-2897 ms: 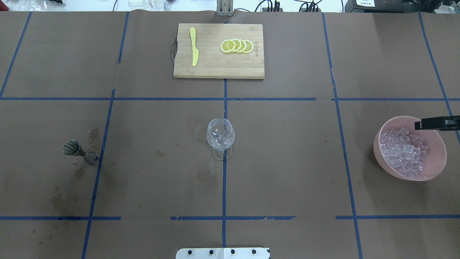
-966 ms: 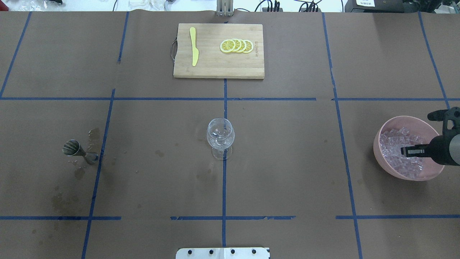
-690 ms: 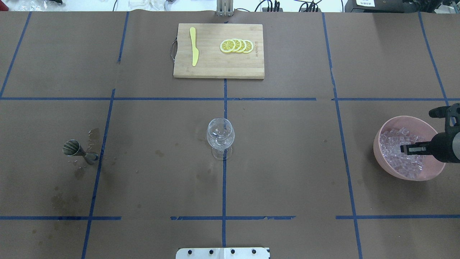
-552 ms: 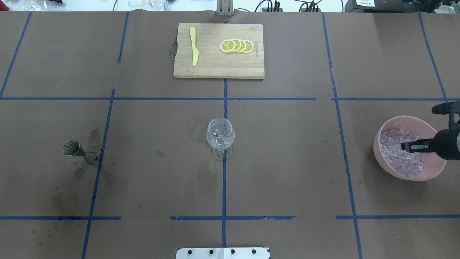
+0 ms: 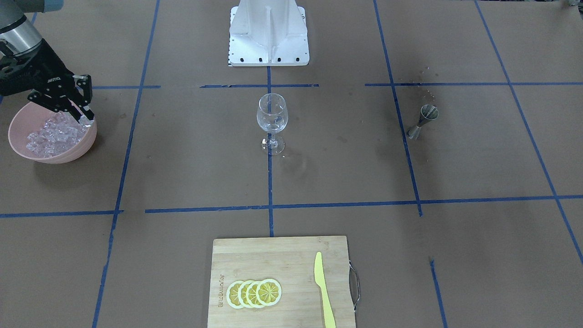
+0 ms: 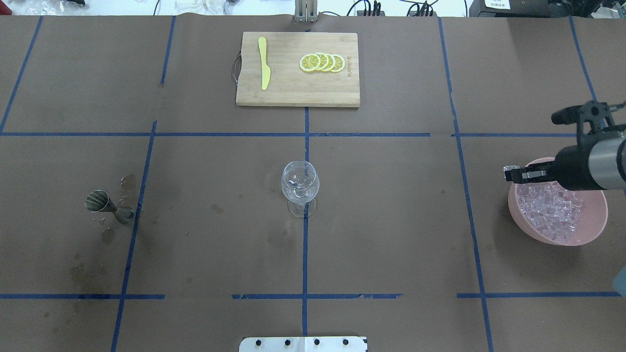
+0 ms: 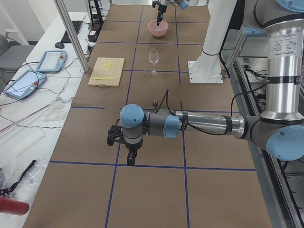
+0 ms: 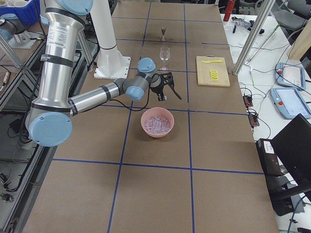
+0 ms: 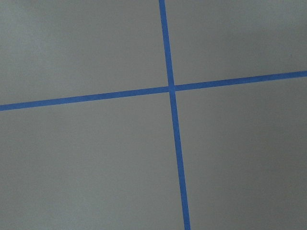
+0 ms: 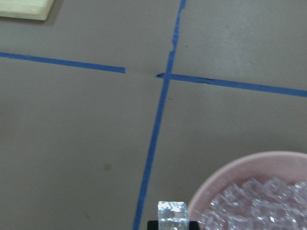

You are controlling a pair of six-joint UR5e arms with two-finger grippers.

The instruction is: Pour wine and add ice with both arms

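Note:
My right gripper (image 6: 511, 171) hangs over the left rim of the pink bowl (image 6: 527, 229) and is shut on one clear ice cube (image 10: 172, 212). It also shows in the front view (image 5: 84, 115). The bowl holds many ice cubes (image 6: 552, 212). The clear stemmed wine glass (image 6: 300, 185) stands upright at the table's middle; I cannot make out wine in it. A steel jigger (image 6: 100, 203) stands at the left. My left gripper (image 7: 131, 159) shows only in the exterior left view, low over bare table; I cannot tell if it is open or shut.
A wooden cutting board (image 6: 297, 90) at the far middle carries lemon slices (image 6: 323, 62) and a yellow knife (image 6: 264, 63). Wet stains (image 6: 128, 183) mark the paper around the jigger. The white robot base (image 5: 268, 34) stands at the near edge.
My right gripper went down into the ice in the bowl, then rose and moved left to the bowl's left rim, now with a cube between its fingers. Glass and jigger have not moved.

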